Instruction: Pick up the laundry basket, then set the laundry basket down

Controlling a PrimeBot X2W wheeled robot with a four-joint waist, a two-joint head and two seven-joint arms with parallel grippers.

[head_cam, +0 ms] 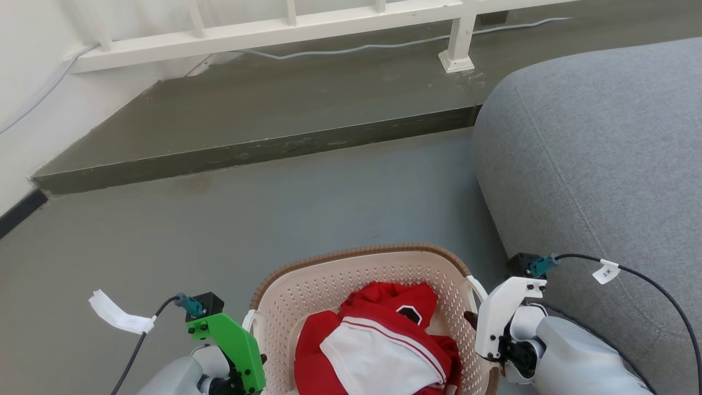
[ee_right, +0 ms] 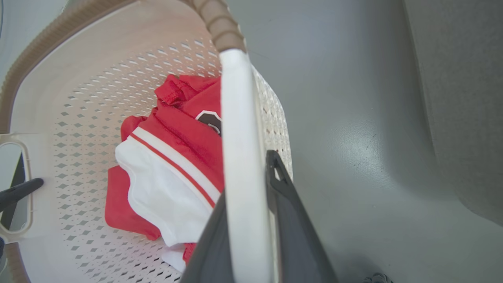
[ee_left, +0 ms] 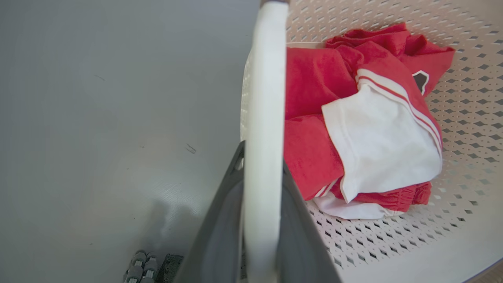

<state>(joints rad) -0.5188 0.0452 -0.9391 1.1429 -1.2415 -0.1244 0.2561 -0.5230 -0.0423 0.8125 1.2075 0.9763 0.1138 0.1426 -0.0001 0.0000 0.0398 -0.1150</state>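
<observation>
One laundry basket (head_cam: pixel 351 257), clamped by left pincer (ee_left: pixel 262 159) and right pincer (ee_right: pixel 248 175)

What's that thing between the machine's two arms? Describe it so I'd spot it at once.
Find the grey sofa; just left of it, over the grey floor, is the laundry basket. Nothing else is cream and perforated, with a brown woven-look rim and red and white clothes inside.

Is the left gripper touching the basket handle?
Touching. The left wrist view shows the left gripper with its dark fingers pressed against both sides of the white handle.
</observation>
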